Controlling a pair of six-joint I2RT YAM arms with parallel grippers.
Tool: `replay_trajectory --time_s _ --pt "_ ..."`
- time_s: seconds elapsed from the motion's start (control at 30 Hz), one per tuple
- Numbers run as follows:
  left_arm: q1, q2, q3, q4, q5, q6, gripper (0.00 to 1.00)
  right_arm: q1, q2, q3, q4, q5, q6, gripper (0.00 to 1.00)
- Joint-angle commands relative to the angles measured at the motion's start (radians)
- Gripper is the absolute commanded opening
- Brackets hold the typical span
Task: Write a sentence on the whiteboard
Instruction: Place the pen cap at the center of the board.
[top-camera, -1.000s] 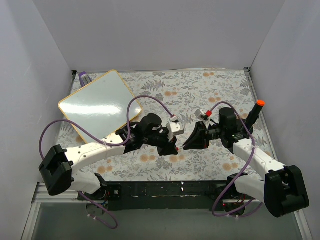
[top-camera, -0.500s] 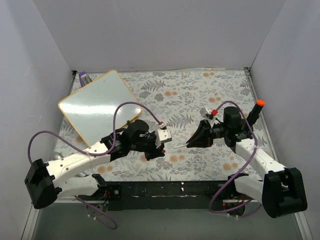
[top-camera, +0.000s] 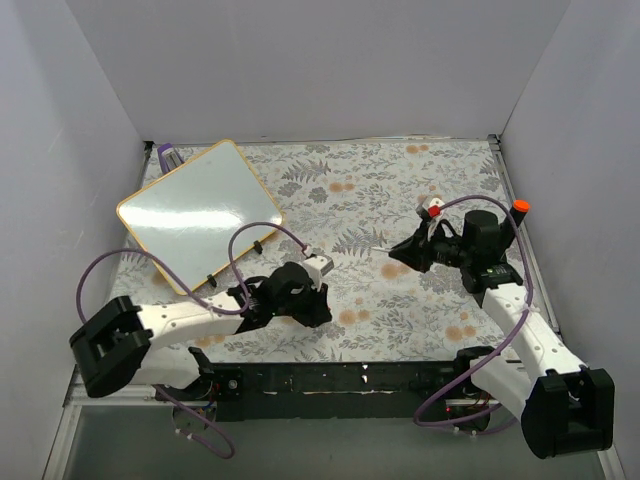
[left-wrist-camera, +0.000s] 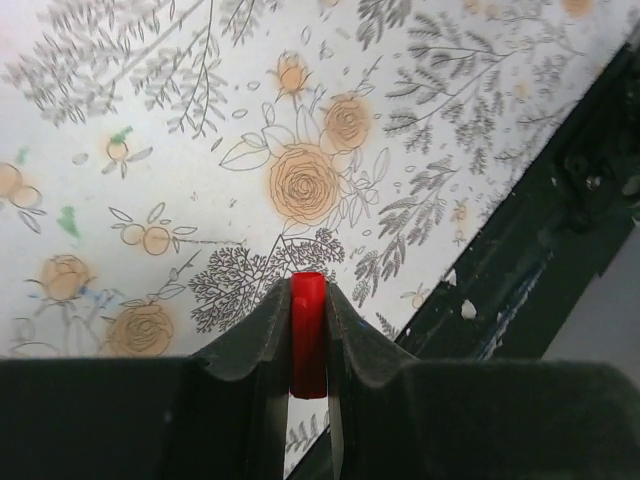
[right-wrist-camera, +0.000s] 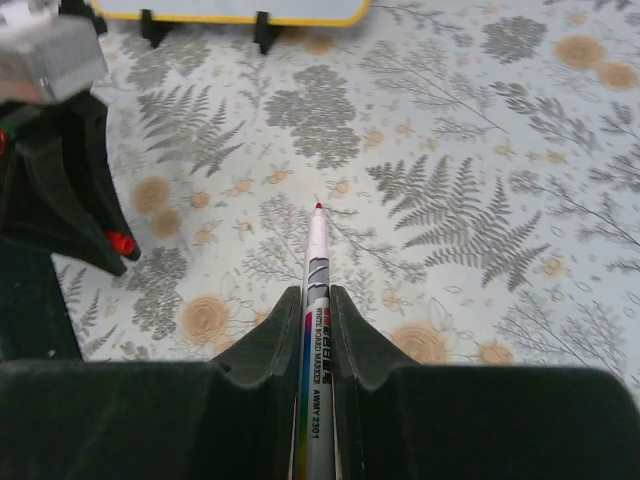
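Note:
The whiteboard (top-camera: 200, 212), with a yellow-orange frame, lies at the far left of the table, and its face shows no writing. Its near edge with black clips shows in the right wrist view (right-wrist-camera: 300, 17). No sentence is in view. My left gripper (top-camera: 318, 312) is low over the mat near the front edge, shut on a red marker cap (left-wrist-camera: 308, 335). My right gripper (top-camera: 400, 252) is shut on an uncapped whiteboard marker (right-wrist-camera: 317, 255), red tip pointing toward the board, above the mat. The left gripper (right-wrist-camera: 90, 215) with the cap (right-wrist-camera: 121, 242) also shows in the right wrist view.
A small purple block (top-camera: 167, 155) lies behind the board's far corner. The floral mat (top-camera: 380, 190) covers the table. White walls enclose three sides. The black base rail (left-wrist-camera: 560, 210) runs along the front edge, close to the left gripper.
The two grippers were together at the centre and have pulled apart. The left one moved down and left with the cap; the right one moved right with the bare marker.

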Motion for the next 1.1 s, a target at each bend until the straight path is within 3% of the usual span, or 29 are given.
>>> replay_trajectory --time_s 0.0,0.23,0.53,0.57,0.67,0.7,0.8,1.07 --pt "-0.068 0.155 -0.010 0.224 -0.176 -0.274 0.00 -0.053 -0.020 0.033 -0.006 0.148 0.013 0.01" --pt "-0.084 0.476 0.217 0.250 -0.318 -0.290 0.00 -0.099 -0.044 0.020 -0.003 0.117 0.016 0.01" --pt "-0.065 0.761 0.530 0.086 -0.452 -0.306 0.02 -0.131 -0.054 0.025 -0.003 0.131 0.024 0.01" --pt "-0.061 0.798 0.586 0.077 -0.460 -0.309 0.13 -0.136 -0.054 0.025 -0.003 0.133 0.024 0.01" --pt "-0.041 0.849 0.676 -0.010 -0.458 -0.305 0.26 -0.145 -0.057 0.025 -0.003 0.134 0.025 0.01" --pt "-0.038 0.864 0.685 -0.017 -0.451 -0.303 0.40 -0.149 -0.057 0.025 -0.003 0.136 0.025 0.01" --pt "-0.033 0.870 0.713 -0.035 -0.443 -0.291 0.52 -0.157 -0.057 0.026 -0.003 0.133 0.028 0.01" --pt "-0.028 0.774 0.717 -0.067 -0.432 -0.256 0.62 -0.166 -0.057 0.025 -0.005 0.125 0.032 0.01"
